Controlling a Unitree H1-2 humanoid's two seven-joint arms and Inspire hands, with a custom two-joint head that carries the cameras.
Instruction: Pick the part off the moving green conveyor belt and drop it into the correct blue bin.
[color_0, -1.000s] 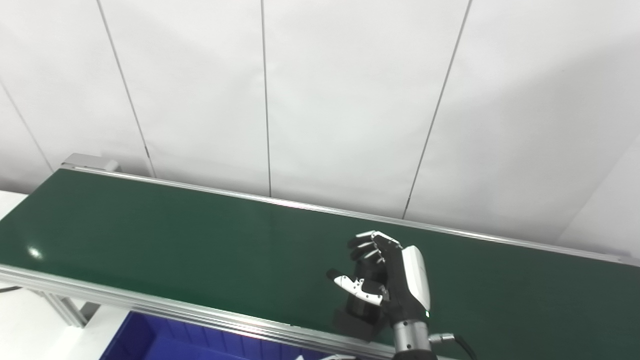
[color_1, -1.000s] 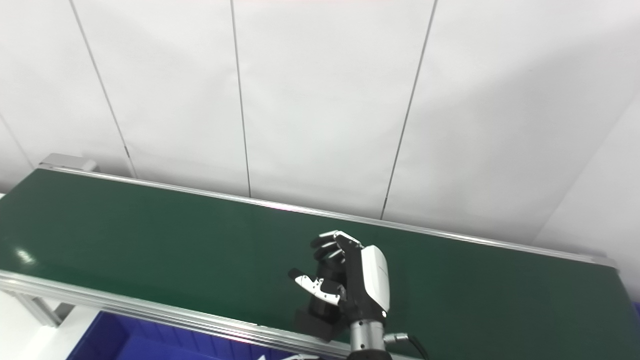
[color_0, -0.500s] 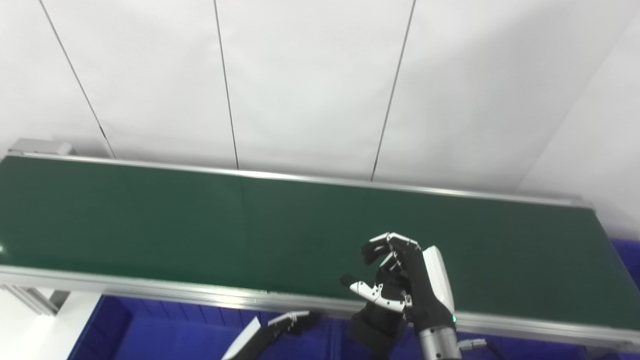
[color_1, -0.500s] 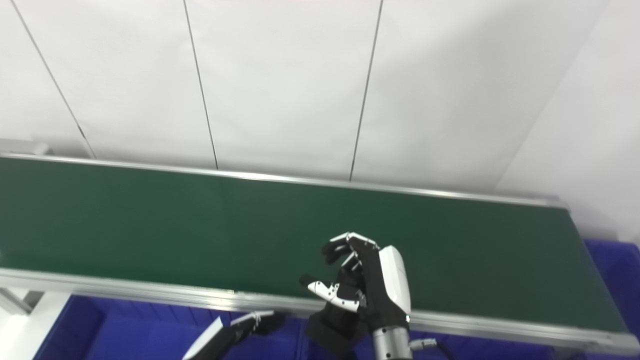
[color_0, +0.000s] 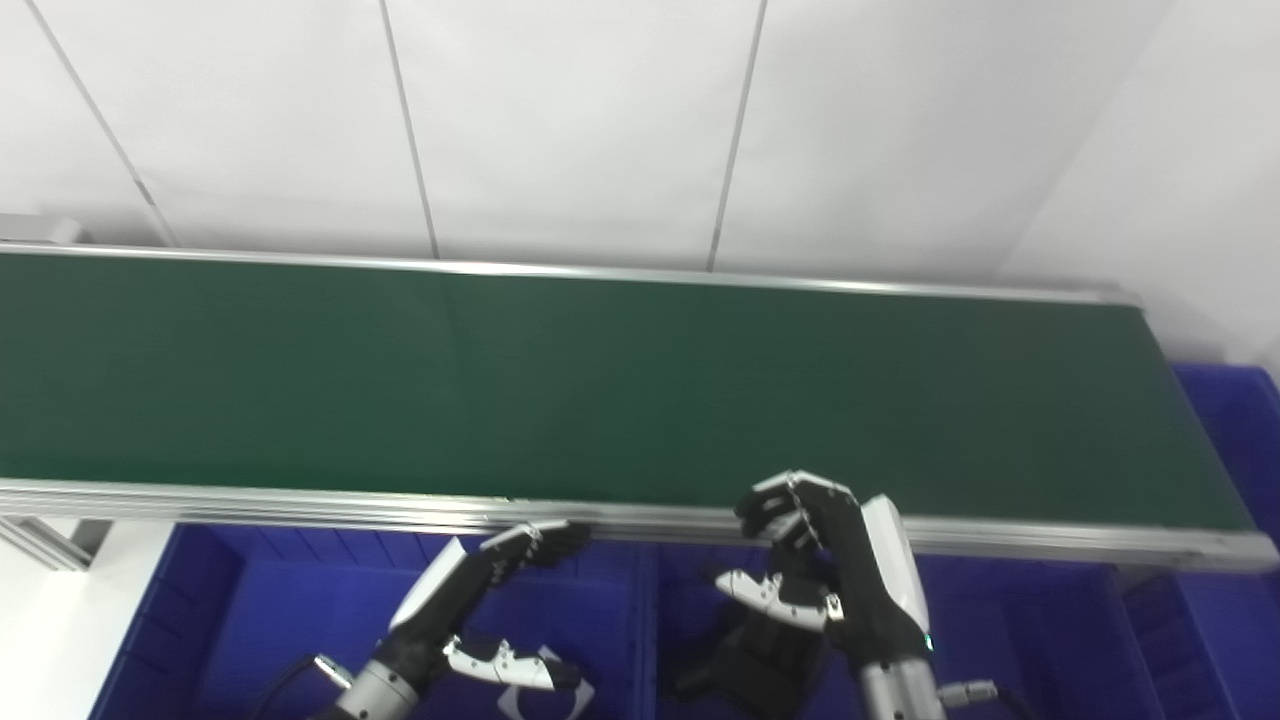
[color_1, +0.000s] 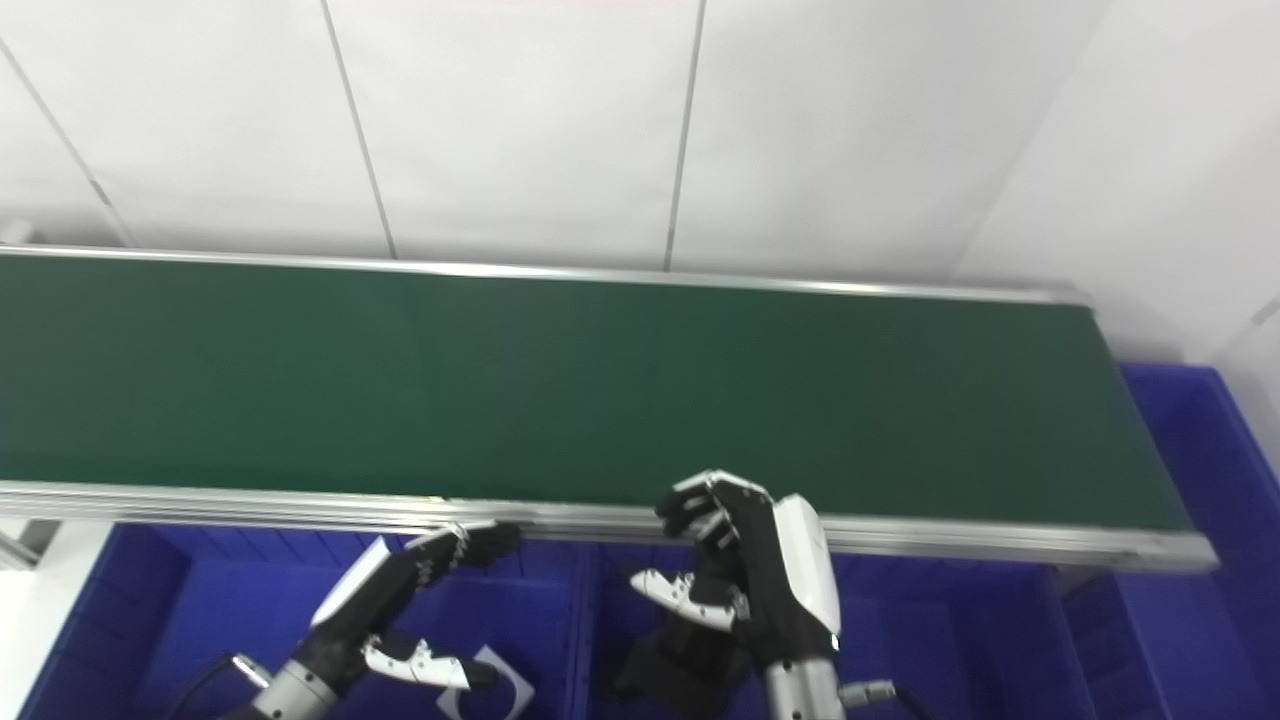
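My right hand (color_0: 835, 590) is shut on a black part (color_0: 745, 655), with fingers curled over it and the thumb across its front. It holds the part just in front of the near rail of the green conveyor belt (color_0: 600, 380), above the middle blue bin (color_0: 1000, 640). The belt carries nothing. My left hand (color_0: 470, 600) is open and empty, fingers stretched towards the rail, over the left blue bin (color_0: 250, 620). The same scene shows in the right eye view, with the right hand (color_1: 750, 585) and the part (color_1: 680, 655).
A pale flat part (color_0: 545, 690) lies in the left bin under my left hand. A divider wall (color_0: 645, 620) separates the left and middle bins. Another blue bin (color_0: 1235, 420) stands past the belt's right end. A white wall is behind the belt.
The camera has turned right and tilted down. My right hand has carried the black part from the belt back over the near rail to above the bins. My left hand has come into view.
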